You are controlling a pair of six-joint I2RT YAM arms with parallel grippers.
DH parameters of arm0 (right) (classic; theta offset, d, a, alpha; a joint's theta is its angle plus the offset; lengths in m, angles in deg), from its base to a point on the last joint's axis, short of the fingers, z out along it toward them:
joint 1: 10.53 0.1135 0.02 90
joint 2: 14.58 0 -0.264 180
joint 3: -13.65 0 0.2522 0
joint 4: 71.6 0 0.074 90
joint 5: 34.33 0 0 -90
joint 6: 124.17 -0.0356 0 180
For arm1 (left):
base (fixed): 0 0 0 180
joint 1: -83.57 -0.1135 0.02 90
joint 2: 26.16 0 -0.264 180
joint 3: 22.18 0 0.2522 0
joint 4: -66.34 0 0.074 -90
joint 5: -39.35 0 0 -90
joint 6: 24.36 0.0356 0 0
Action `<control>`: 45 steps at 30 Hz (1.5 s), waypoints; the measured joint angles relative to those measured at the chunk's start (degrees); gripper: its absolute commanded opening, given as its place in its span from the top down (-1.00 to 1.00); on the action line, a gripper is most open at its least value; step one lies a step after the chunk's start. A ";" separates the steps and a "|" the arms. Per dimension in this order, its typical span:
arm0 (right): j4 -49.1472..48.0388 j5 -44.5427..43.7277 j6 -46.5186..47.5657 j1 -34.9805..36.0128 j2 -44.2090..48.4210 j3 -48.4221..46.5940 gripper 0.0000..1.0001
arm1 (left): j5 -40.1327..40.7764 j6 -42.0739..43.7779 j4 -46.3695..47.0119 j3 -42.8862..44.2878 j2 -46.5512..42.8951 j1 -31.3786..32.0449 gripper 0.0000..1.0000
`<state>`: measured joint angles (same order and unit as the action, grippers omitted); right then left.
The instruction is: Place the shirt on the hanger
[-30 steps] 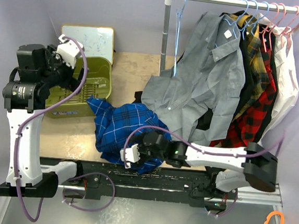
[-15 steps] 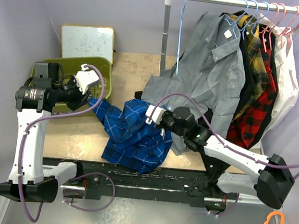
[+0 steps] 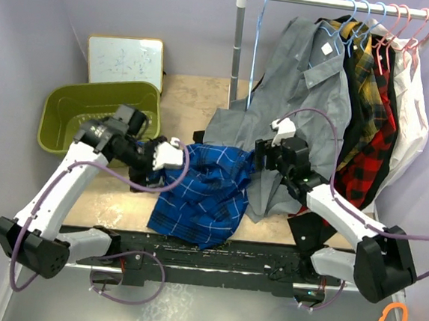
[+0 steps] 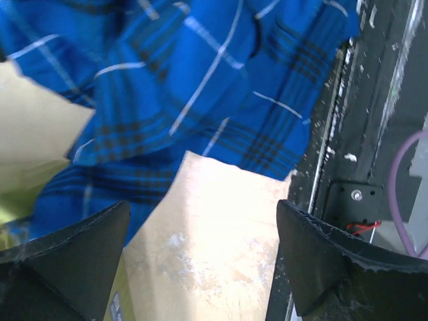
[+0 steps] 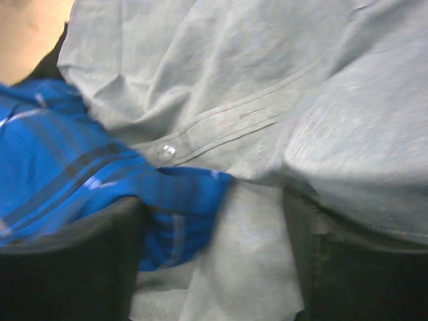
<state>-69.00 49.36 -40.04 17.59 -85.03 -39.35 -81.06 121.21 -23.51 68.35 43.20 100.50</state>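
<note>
Comparing with a second ago, we find the shirt (image 3: 204, 193) drawn out of its heap into a wider sheet on the desk (image 3: 193, 98), its lower edge reaching the black base at the near side. The left arm has swung in and the right moved out to flank it. The left tool (image 4: 202, 204) is spread wide over bare desk, holding nothing. The right tool (image 5: 212, 200) stands parted, a blue fold lying loose between its fingers. We judge the shirt flatter but released, and no nearer the hanger (image 3: 254, 59), which hangs bare on the rail (image 3: 341, 2). The grey shirt (image 3: 302, 108) trails down against the blue one's right edge, so a pinch there could catch both. A green bin (image 3: 98, 113) sits to the left.
</note>
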 measured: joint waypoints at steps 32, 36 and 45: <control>33.62 26.10 43.15 23.26 15.98 -6.75 -0.88 | 24.20 -0.09 22.12 -30.67 -9.25 25.90 -0.72; 33.55 24.55 43.82 24.70 12.66 -6.71 -0.80 | 24.74 -0.46 26.12 -30.80 -7.41 25.90 -0.54; 29.77 18.60 44.72 27.08 9.07 -3.65 -0.54 | 25.11 -0.26 32.59 -34.73 -5.22 25.90 0.20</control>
<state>-39.23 67.96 4.68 44.67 -75.96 -43.00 -55.95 120.95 9.07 33.62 37.98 126.40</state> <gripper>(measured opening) 0.838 0.558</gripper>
